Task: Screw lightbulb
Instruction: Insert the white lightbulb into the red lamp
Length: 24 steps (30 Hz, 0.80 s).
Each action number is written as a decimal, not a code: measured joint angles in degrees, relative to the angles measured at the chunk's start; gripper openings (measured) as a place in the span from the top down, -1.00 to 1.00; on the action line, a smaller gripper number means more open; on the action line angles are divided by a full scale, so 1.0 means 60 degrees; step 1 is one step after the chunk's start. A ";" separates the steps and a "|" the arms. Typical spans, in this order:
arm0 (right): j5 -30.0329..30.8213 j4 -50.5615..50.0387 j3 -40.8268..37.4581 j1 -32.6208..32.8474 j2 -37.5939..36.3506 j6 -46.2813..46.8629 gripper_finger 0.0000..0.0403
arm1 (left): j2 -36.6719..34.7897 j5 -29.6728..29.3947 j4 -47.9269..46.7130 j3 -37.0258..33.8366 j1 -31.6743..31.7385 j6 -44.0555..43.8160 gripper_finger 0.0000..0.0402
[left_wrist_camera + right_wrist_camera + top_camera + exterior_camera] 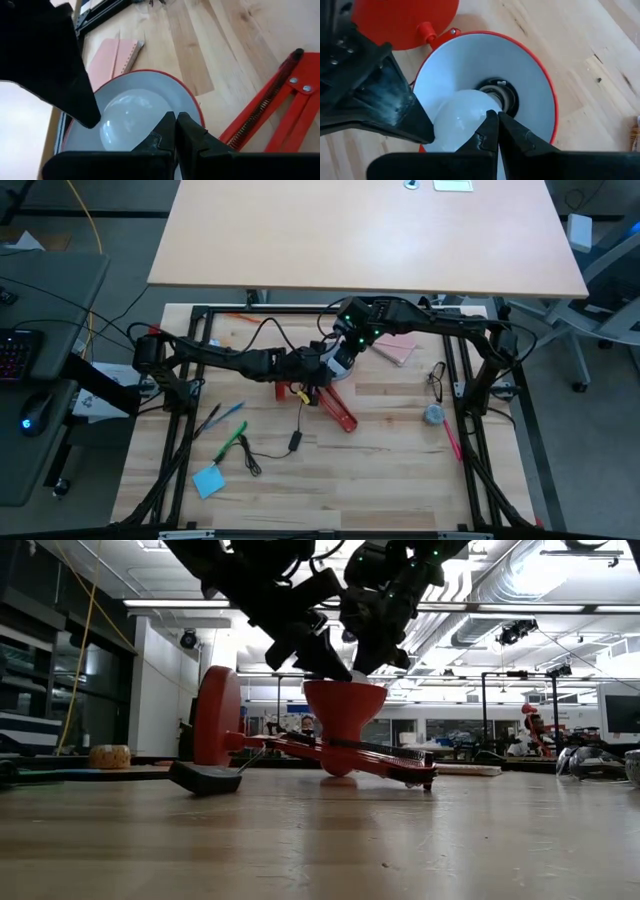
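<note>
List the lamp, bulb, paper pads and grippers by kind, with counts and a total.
red lamp: 1
lightbulb: 1
paper pads: 2, the pink notepad and the blue sticky note
grippers: 2, the left gripper and the right gripper
Total: 6

My fingers (492, 135) are matt black plastic. The lightbulb (460, 117) looks like smooth, frosted white glass with a soft sheen. The lamp shade (530, 75) is painted metal, glossy red outside, satin white inside. The table (580, 45) is pale, smooth wood with visible grain.
</note>
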 joint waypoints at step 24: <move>0.0606 -0.0222 0.0007 0.0240 -0.0007 0.1465 1.00 | 0.0011 -0.1611 -0.0052 0.0000 0.0611 0.0256 1.00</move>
